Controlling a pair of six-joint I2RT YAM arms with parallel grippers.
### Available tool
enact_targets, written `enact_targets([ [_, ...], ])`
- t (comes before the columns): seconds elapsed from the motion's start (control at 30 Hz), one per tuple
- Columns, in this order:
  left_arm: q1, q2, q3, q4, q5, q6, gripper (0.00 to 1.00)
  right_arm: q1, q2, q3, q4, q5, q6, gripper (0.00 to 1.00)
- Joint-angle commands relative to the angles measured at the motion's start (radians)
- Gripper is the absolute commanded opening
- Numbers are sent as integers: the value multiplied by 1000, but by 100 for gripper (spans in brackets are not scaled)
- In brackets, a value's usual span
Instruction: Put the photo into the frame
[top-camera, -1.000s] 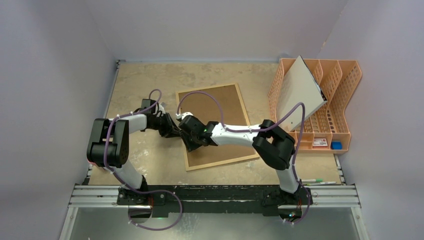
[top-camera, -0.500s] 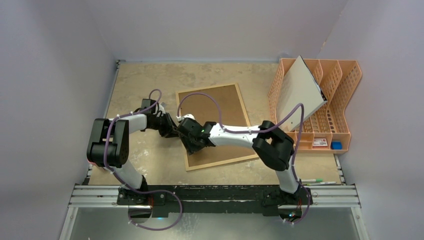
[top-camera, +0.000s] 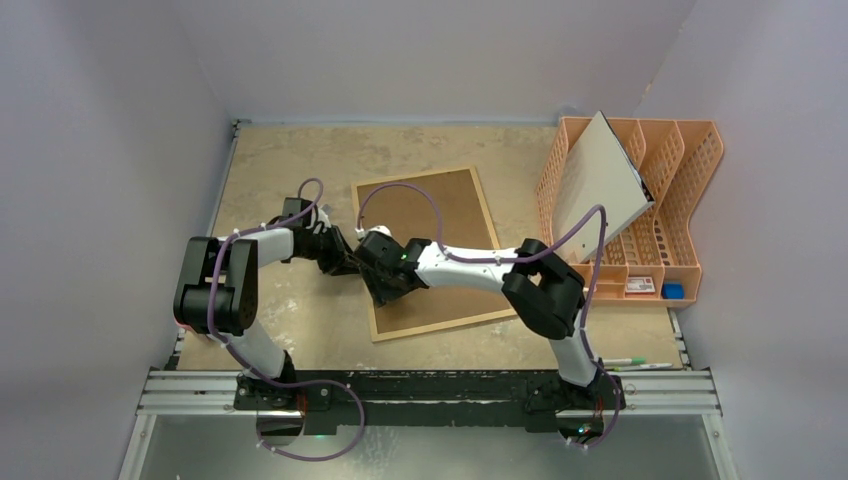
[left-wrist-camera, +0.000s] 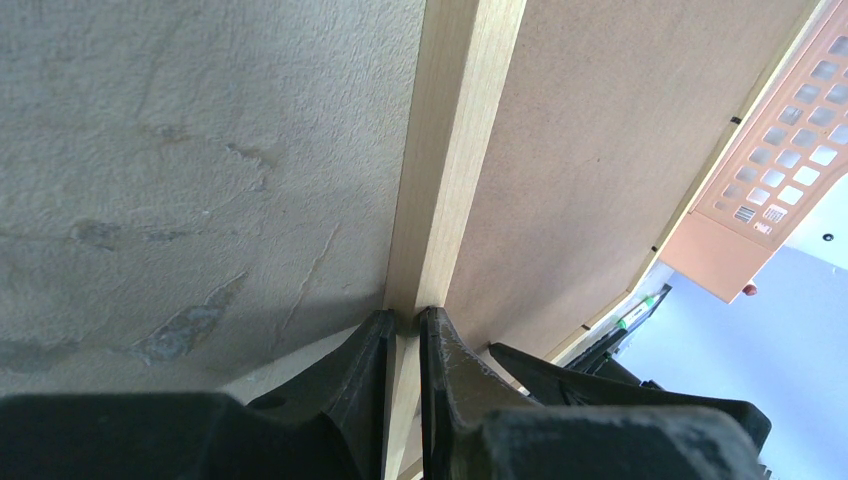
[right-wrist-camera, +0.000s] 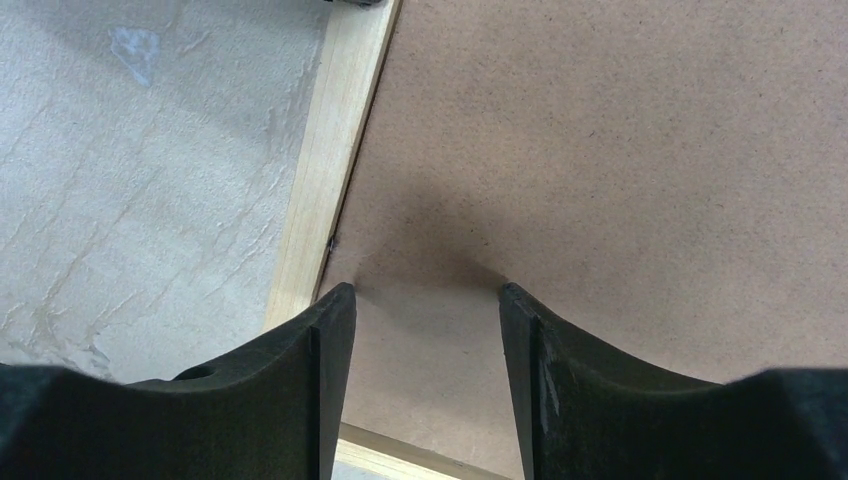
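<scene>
The frame (top-camera: 400, 215) lies back up, its front hidden against the table (top-camera: 280, 160).

The frame (top-camera: 462, 215) lies back-up on the tabletop (top-camera: 290, 160). The left gripper (top-camera: 352, 263) and right gripper (top-camera: 376, 287) meet at its left edge.

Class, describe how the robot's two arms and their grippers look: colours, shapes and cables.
The left arm and right arm have white links with bulky black joint housings. A purple cable loops along each. The left gripper and right gripper are matte black, each with two tapering fingers.
</scene>
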Motion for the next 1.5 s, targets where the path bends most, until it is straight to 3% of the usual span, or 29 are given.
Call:
enact_targets([
  [0.0,-7,55,-52,-145,-206,51,16,-23,105,-36,7,-88,50,59],
  [0.63,-7,58,-54,-144,-203,51,16,-78,228,73,-132,-47,120,67],
  [1.1,-7,59,-49,-149,-205,55,16,-98,292,157,-185,-54,125,65],
  [1.47,-7,62,-49,-149,-202,57,16,-106,323,218,-240,39,210,65],
])
